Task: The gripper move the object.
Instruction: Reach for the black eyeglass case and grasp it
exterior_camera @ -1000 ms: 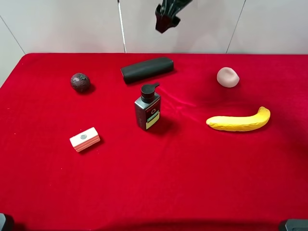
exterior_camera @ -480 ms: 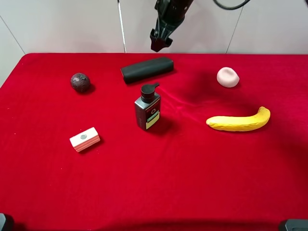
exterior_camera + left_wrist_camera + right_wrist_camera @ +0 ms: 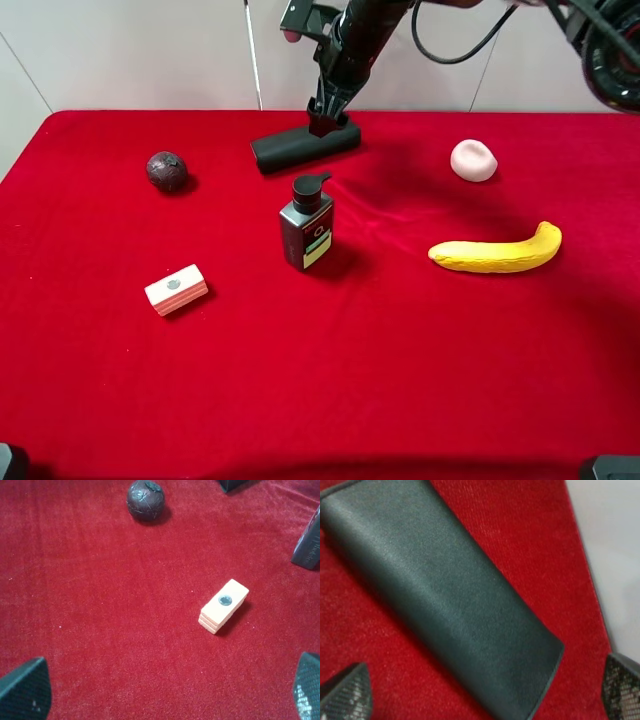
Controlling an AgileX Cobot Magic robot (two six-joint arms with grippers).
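The object, a long flat matte black case (image 3: 300,147), lies at the back of the red table, left of centre. My right gripper (image 3: 322,122) reaches down from the back, right over the case's right half, touching it or just above it. In the right wrist view the case (image 3: 445,600) fills the picture. My right gripper (image 3: 484,690) is open there, one fingertip (image 3: 345,692) on each side of the case. My left gripper (image 3: 165,695) is open and empty above the cloth, and is not seen in the exterior view.
A dark pump bottle (image 3: 306,225) stands just in front of the case. A dark round ball (image 3: 167,170) lies at the left, a pink-and-white block (image 3: 176,289) at the front left, a banana (image 3: 497,252) at the right and a pale pink lump (image 3: 473,160) at the back right.
My right gripper has come down from above the table's back edge to the case's right half. Nothing on the table has moved.
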